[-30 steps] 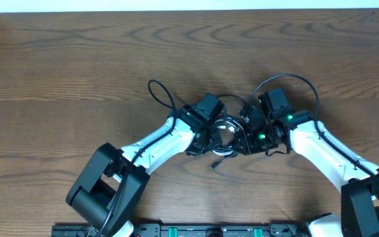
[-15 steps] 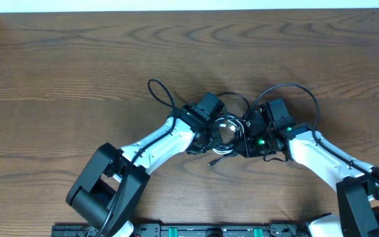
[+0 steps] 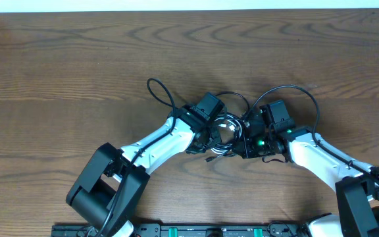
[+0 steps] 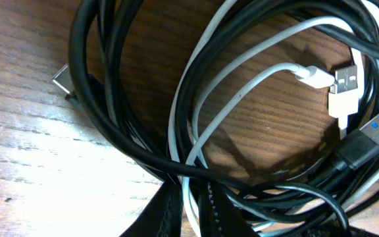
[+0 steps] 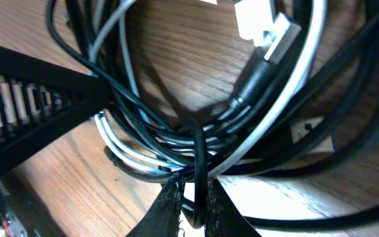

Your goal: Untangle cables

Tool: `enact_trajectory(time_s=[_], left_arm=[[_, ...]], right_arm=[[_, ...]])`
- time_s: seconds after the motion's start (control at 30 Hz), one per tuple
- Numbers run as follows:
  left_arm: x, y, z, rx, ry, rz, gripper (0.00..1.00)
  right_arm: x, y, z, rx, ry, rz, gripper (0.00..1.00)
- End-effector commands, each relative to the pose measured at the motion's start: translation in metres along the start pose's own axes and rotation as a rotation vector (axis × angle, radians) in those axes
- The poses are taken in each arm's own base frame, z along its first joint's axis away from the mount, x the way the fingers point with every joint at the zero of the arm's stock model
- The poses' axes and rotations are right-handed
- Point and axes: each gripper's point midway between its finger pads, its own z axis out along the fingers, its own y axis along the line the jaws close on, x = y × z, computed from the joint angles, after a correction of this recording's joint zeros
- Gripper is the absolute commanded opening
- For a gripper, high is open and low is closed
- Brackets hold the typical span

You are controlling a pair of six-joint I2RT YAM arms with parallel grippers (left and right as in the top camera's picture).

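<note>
left gripper and right gripper flank tangled cables.

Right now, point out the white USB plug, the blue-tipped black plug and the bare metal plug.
white USB plug [image 4: 345, 80]: left wrist view, on its metal shell.
blue-tipped black plug [image 4: 359, 148]: left wrist view, on its black body.
bare metal plug [image 4: 62, 79]: left wrist view, on its metal tip.

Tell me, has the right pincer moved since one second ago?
Yes. The right pincer dipped slightly toward the table, closing on the cables.
</note>
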Motion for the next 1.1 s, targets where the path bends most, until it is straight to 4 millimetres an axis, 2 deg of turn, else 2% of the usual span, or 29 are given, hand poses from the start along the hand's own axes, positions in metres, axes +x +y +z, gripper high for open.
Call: enact_trajectory(time_s=[0.0,0.43,0.67,0.8,1.07], left_arm=[[-0.001,0.004,0.006,-0.026,-0.008,-0.001,0.16],[-0.001,0.004,0.006,-0.026,-0.007,-0.002,0.15],[0.0,0.004,0.006,-0.024,-0.001,-0.002,0.15],[0.0,0.004,0.006,-0.023,0.0,-0.002,0.15],[0.0,0.004,0.006,-0.023,-0.001,-0.002,0.15]], right_arm=[[0.004,0.014,0.003,-0.082,0.021,-0.001,0.09],[-0.002,0.021,0.002,-0.118,0.005,0.051,0.01],[-0.005,0.061,-0.007,-0.344,0.021,0.008,0.01],[-0.01,0.074,-0.015,-0.432,0.021,0.036,0.01],[-0.02,0.088,-0.034,-0.572,0.024,0.087,0.01]])
